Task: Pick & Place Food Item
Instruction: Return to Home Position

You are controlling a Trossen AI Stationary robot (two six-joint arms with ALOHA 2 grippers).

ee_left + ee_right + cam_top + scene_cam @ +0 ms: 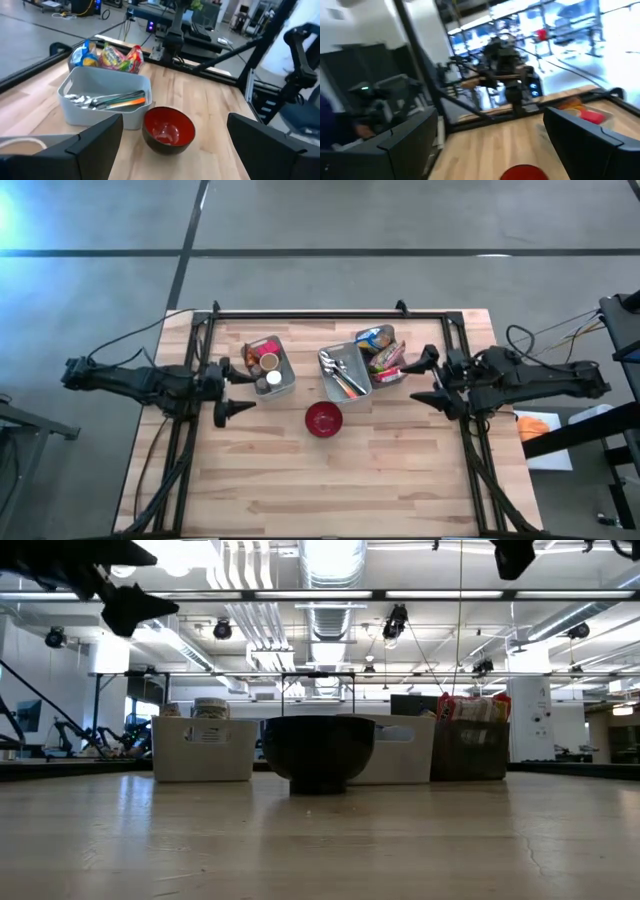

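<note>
Left arm was raised high over the counter point(300, 490) at its left edge. Left hand point(236, 390) hovered just beside the left white bin point(290, 376), fingers point(95, 145) spread wide, nothing between them. The left white bin held several cans point(266, 370), upright and packed close; could not tell which one was red. Red bowl point(169, 131) sat empty on the counter, in front of the gap between the bins, close to the right white bin point(102, 107). That bin held silver spoons point(95, 101) plus an orange spoon point(131, 102), lying flat. Touching its far side was a darker basket point(468, 755) with snack bags point(112, 56) standing in it. Right hand point(427, 378) hovered just right of the basket, fingers point(585, 135) spread, holding nothing.
</note>
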